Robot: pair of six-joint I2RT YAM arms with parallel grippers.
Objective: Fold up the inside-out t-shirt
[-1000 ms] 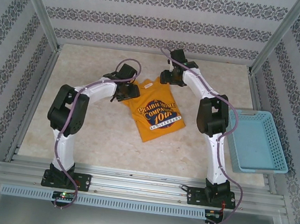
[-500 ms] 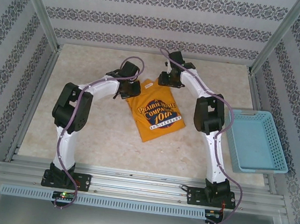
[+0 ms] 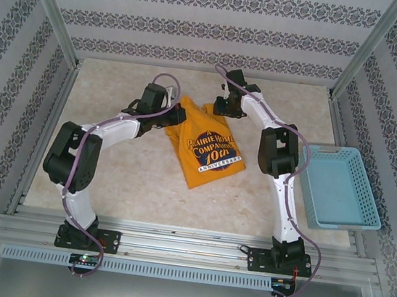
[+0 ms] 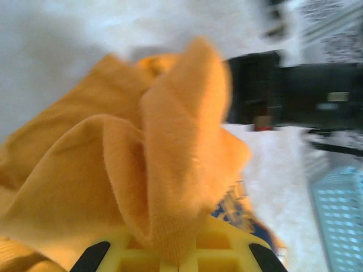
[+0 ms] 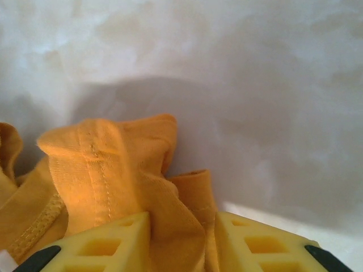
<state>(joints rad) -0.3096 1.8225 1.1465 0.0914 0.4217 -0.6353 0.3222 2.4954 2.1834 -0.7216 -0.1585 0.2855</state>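
Note:
The inside-out t-shirt (image 3: 209, 153), mustard-orange with a dark blue round print, lies crumpled in the middle of the table. My left gripper (image 3: 172, 116) is at its far left corner. In the left wrist view that gripper (image 4: 180, 262) is shut on a raised fold of the t-shirt (image 4: 170, 158). My right gripper (image 3: 220, 109) is at the shirt's far right corner. Its yellow fingers (image 5: 113, 241) press a bunched hem of the t-shirt (image 5: 108, 170) between them (image 5: 181, 243), low over the table.
A light-blue plastic basket (image 3: 340, 185) stands at the table's right edge, also seen in the left wrist view (image 4: 340, 221). Patterned walls and metal posts enclose the pale table (image 3: 107, 173). The right arm's black wrist (image 4: 295, 90) sits close beyond the left gripper.
The left gripper has shut on the shirt's far left corner and its elbow has swung out leftwards. The right gripper's jaws have narrowed onto the bunched cloth.

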